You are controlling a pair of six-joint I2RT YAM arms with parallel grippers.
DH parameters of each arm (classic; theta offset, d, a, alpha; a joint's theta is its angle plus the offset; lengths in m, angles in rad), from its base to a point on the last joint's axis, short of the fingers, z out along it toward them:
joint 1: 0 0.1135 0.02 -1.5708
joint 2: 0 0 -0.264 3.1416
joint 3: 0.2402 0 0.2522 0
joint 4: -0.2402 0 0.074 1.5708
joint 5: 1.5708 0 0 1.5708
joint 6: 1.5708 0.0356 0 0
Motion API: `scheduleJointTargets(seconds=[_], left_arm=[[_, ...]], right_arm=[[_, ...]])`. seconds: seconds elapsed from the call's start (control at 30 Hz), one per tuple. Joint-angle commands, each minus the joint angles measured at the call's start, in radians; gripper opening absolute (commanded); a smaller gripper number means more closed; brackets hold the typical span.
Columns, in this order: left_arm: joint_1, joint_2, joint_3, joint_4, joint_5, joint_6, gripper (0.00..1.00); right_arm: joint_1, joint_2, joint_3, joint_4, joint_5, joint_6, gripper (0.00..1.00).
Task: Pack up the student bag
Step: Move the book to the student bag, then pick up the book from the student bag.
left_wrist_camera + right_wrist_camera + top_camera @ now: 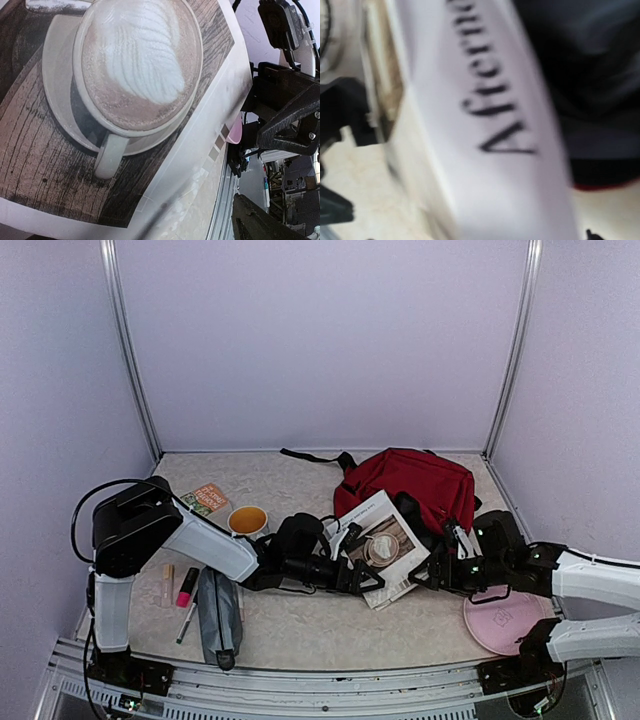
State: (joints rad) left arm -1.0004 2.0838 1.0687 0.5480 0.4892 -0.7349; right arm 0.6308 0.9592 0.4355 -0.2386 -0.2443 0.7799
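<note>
The bag (415, 480) is soft dark red fabric, slumped at the back of the table (300, 625) right of centre, with a black strap trailing off to its left. Leaning against its front is a book (375, 515), a flat white rectangle raised off the table, between the two grippers. Its glossy cover (125, 100) carries a photograph of a frothy coffee in a white cup and saucer on weathered wooden planks. The right wrist view shows the white spine (485, 125) with black serif lettering, too blurred to read in full.

The left gripper (352, 558) sits at the book's left edge and the right gripper (440, 568) at its right corner. Neither pair of fingers is clamped on it; both are apart.

At the near right lies a round pink plate (505, 625) (nothing on it). To the left are a white cup (248, 522) with an orange interior and a long grey zip pouch (218, 615).
</note>
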Motion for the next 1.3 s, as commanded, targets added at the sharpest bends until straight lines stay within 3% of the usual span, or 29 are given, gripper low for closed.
scheduleJointTargets(seconds=[0.0, 0.17, 0.37, 0.47, 0.53, 0.77, 1.1, 1.27], left_arm=[[-0.008, 0.010, 0.034, 0.025, 0.000, 0.024, 0.92], [-0.022, 0.012, 0.048, 0.014, -0.003, 0.036, 0.92], [-0.021, 0.012, 0.052, 0.011, -0.005, 0.040, 0.92], [-0.021, 0.011, 0.054, 0.011, -0.003, 0.042, 0.92], [-0.023, 0.004, 0.050, 0.019, 0.003, 0.052, 0.92], [-0.069, -0.137, 0.059, -0.092, -0.085, 0.272, 0.99], [-0.082, -0.378, 0.010, -0.220, -0.076, 0.536, 0.99], [-0.052, -0.418, 0.055, -0.291, 0.028, 0.592, 0.99]], right_arm=[[-0.037, 0.033, -0.057, 0.311, -0.139, 0.042, 0.98], [-0.043, 0.107, -0.105, 0.600, -0.257, 0.054, 0.80], [-0.044, 0.158, -0.101, 0.711, -0.298, 0.053, 0.70], [-0.044, 0.158, -0.100, 0.753, -0.303, 0.059, 0.57], [-0.043, 0.151, -0.096, 0.757, -0.284, 0.059, 0.42], [-0.044, 0.057, -0.031, 0.555, -0.171, -0.002, 0.15], [-0.076, -0.104, 0.114, 0.314, -0.092, -0.091, 0.11], [-0.122, -0.153, 0.233, 0.168, 0.029, -0.137, 0.09]])
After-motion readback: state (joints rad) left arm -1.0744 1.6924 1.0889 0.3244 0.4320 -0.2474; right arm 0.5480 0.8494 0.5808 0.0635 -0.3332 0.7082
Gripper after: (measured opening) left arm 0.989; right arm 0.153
